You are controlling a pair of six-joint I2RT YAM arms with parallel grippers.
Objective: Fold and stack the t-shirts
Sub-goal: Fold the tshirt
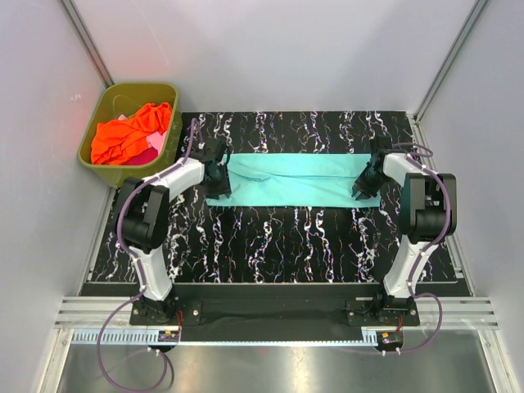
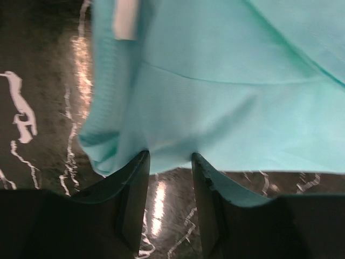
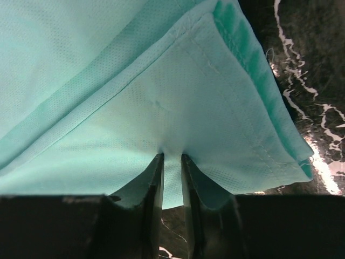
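Observation:
A teal t-shirt [image 1: 295, 180] lies folded into a long band across the far half of the black marbled mat [image 1: 286, 246]. At its left end is my left gripper [image 1: 219, 176]. In the left wrist view that gripper [image 2: 170, 155] is open, its fingertips touch the teal cloth's [image 2: 215, 81] near edge, and bare mat shows between them. At the band's right end my right gripper [image 1: 364, 184] is slightly open over the shirt. In the right wrist view teal cloth [image 3: 135, 97] lies beneath its narrow gap [image 3: 171, 155]. An orange t-shirt [image 1: 131, 131] and a pink one [image 1: 154, 146] lie crumpled in the tub.
An olive-green tub [image 1: 135, 85] stands off the mat's far left corner, close to the left arm. White walls close in on both sides and at the back. A white label [image 2: 126, 19] shows on the teal cloth near its left end.

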